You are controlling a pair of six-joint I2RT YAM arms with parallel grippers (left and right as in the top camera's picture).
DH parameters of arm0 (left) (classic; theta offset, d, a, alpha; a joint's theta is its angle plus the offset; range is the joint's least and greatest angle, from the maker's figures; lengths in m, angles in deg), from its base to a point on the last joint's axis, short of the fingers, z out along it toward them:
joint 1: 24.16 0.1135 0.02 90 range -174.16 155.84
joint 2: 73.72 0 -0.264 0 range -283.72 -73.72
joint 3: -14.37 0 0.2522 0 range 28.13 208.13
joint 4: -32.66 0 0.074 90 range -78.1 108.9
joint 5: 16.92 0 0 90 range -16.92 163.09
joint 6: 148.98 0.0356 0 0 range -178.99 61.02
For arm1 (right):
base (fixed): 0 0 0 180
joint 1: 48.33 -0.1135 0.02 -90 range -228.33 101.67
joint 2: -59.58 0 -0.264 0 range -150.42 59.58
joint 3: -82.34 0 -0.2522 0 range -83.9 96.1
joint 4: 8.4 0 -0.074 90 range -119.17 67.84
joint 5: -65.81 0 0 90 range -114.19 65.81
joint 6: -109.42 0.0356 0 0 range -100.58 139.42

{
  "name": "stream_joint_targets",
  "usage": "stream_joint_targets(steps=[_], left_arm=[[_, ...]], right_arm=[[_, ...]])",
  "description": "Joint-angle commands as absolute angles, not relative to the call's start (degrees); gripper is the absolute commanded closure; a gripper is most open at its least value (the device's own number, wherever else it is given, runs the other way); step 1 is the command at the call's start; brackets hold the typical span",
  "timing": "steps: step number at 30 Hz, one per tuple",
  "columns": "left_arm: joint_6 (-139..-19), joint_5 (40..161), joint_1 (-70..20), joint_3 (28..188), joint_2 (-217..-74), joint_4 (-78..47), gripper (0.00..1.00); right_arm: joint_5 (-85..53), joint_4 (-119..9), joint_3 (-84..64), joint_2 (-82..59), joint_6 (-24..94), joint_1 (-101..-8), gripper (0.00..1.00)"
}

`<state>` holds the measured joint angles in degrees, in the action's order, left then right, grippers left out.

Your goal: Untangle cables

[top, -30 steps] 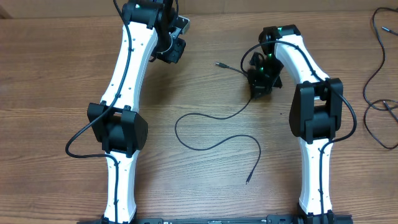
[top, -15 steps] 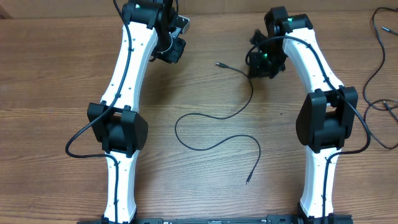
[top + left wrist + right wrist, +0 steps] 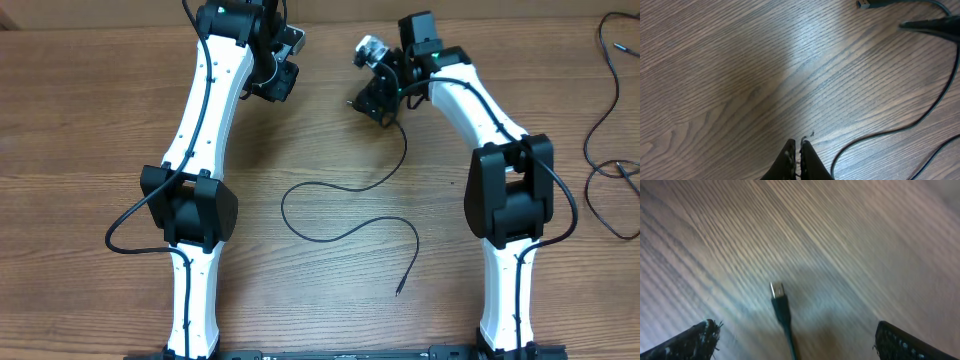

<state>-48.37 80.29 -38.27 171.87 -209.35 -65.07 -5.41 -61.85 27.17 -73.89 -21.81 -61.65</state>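
Fingers (image 3: 700,340) of the right gripper (image 3: 799,339) are spread wide astride the silver plug of the thin black cable (image 3: 781,307), top centre of the overhead frame. The left gripper (image 3: 797,152) is shut and empty. The plug could be flicked across the brown wooden table (image 3: 90,150) by an off-centre closure.

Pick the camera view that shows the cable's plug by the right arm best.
Right wrist: the plug lies close, mid-frame between the open fingers, though blurred. Left wrist clips it at the top edge; overhead shows it tiny.
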Motion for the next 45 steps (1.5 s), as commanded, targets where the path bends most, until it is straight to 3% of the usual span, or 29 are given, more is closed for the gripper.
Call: stream_joint_targets(steps=[1,12,13,15,21,32,45], left_arm=[[-48.7,80.1,-38.0,173.1,-208.0,-64.9,0.94],[-48.7,79.9,-38.0,173.1,-208.0,-64.9,0.94],[-48.7,79.9,-38.0,173.1,-208.0,-64.9,0.94],[-48.7,79.9,-38.0,173.1,-208.0,-64.9,0.94],[-48.7,79.9,-38.0,173.1,-208.0,-64.9,0.94],[-48.7,80.0,-38.0,173.0,-208.0,-64.9,0.94],[-48.7,84.9,-38.3,173.0,-208.0,-64.8,0.92]], right_arm=[[-6.5,-58.8,24.8,-73.8,-25.7,-62.2,0.04],[-7.6,-60.2,24.4,-81.2,-25.6,-62.5,0.07],[-7.6,-60.2,24.4,-81.6,-25.6,-62.7,0.23],[-8.0,-60.1,24.4,-81.7,-25.8,-62.9,0.96],[-8.1,-61.6,25.4,-81.3,-23.3,-63.1,0.96],[-8.6,-62.7,29.4,-73.4,-3.8,-63.1,0.96],[-12.8,-79.6,42.5,-55.1,8.4,-63.0,0.96]])
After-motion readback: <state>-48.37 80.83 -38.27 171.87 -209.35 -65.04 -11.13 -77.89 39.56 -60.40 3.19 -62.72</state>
